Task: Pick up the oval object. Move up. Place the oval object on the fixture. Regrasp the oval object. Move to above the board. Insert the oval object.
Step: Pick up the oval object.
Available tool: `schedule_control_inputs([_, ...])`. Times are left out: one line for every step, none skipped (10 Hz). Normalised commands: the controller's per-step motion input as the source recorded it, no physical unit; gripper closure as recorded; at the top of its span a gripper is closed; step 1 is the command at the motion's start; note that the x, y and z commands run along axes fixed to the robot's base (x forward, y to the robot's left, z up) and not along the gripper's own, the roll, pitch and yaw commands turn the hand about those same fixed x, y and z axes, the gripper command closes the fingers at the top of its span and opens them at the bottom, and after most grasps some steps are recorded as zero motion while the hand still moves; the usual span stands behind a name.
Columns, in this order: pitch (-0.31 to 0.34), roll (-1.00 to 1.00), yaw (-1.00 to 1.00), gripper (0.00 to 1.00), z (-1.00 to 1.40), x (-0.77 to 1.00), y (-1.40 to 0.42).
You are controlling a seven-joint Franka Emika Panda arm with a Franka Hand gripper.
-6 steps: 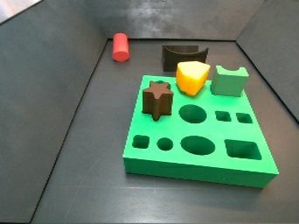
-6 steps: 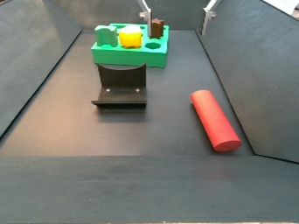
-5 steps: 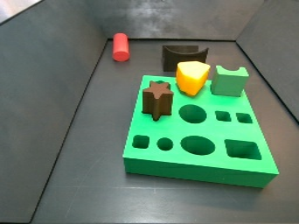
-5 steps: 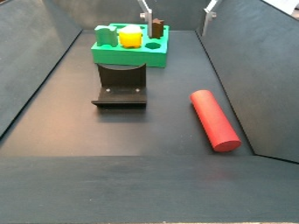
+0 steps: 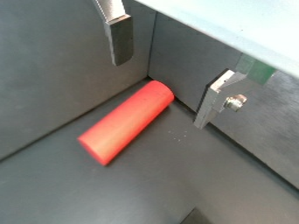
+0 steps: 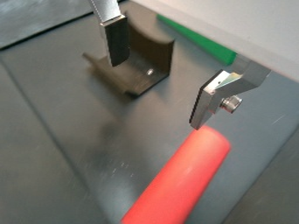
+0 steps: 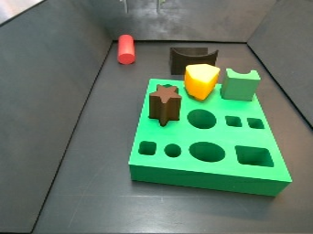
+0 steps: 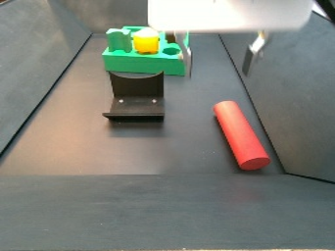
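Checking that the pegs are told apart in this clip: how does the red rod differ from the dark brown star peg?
The red rod lies flat on the dark floor, away from the green board; the star peg stands upright on the board. The rod is smooth, oval and salmon-red; the star peg is ridged and dark brown. The rod looks longer and slimmer, the star peg short and stout. Neither is held: the gripper hangs open above the rod.

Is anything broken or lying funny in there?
Nothing stands out. The smooth salmon-red oval peg lies flat on the floor, whole. The open gripper hangs above it. The other pegs stand on the bright green board.
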Motion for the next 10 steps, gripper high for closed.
schedule_control_inputs([-0.091,0.04,0.15,0.0,-0.94,0.0,0.33])
schedule_control_inputs([-0.037,0.12,0.31,0.0,-0.69,0.0,0.23])
schedule_control_inputs([-0.043,0.06,0.33,0.0,-0.75,0.13,0.15])
schedule_control_inputs([-0.073,0.11,0.27,0.0,-0.95,0.0,0.08])
schedule_control_inputs([-0.104,0.17,0.23,0.0,-0.91,-0.14,0.05])
schedule_control_inputs([-0.12,0.24,0.29,0.0,-0.78,-0.41,0.0])
schedule_control_inputs([-0.114,0.21,0.15,0.0,-0.86,-0.36,0.0])
schedule_control_inputs([0.0,0.16,0.0,0.0,-0.77,-0.21,0.11])
schedule_control_inputs([0.0,0.13,-0.03,0.0,-0.75,-0.21,0.18])
schedule_control_inputs([0.0,0.15,-0.06,0.0,-0.82,-0.16,0.15])
